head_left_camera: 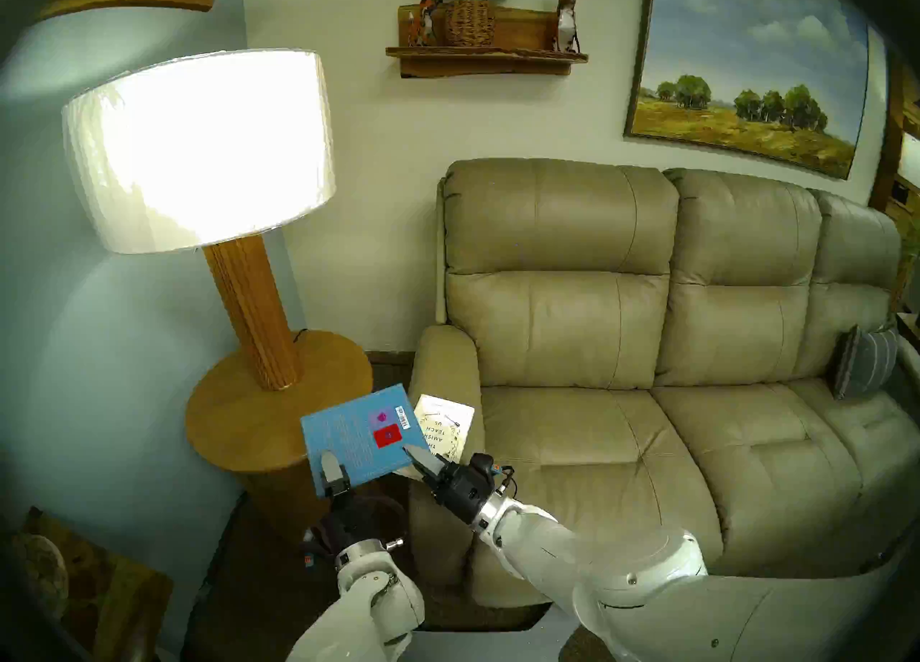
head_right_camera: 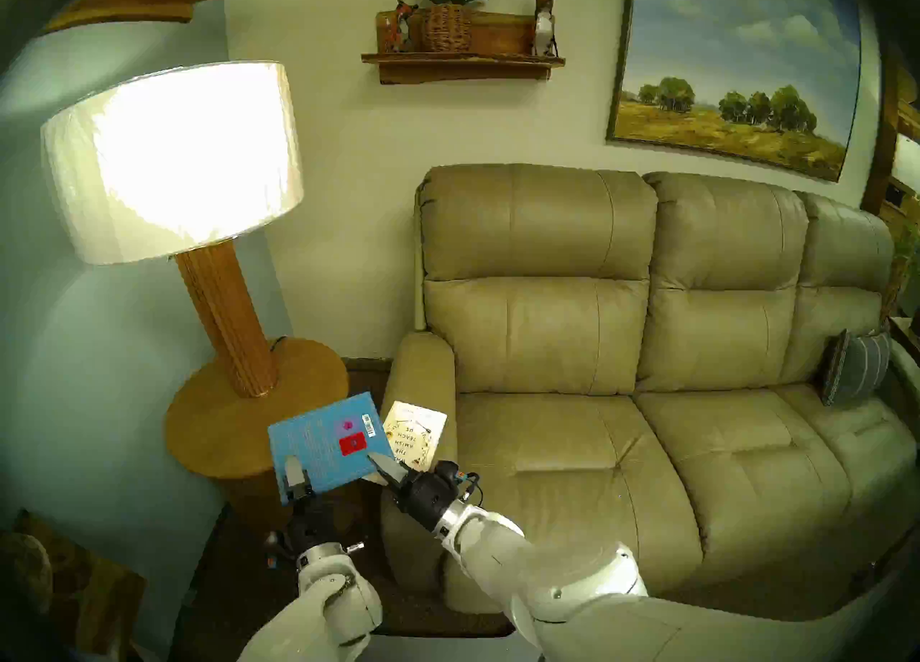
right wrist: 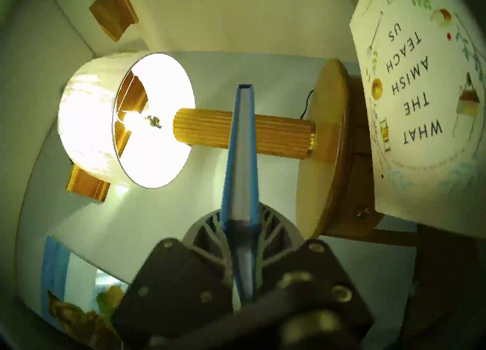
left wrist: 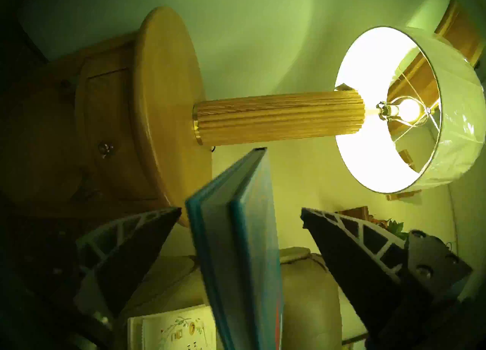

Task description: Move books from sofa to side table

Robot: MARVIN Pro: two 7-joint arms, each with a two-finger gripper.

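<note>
The light-blue book with red and pink stickers hangs in the air between the side table and the sofa armrest, over the table's near edge. My right gripper is shut on its right edge; the right wrist view shows the book's edge clamped between the fingers. My left gripper is open and straddles the book's near-left edge; the left wrist view shows gaps on both sides of the book. The cream book lies flat on the armrest, right of the blue one.
A lit lamp with a wooden column and a wide white shade stands on the back of the table top. A grey cushion sits at the sofa's far right. Wall shelves and a painting hang above.
</note>
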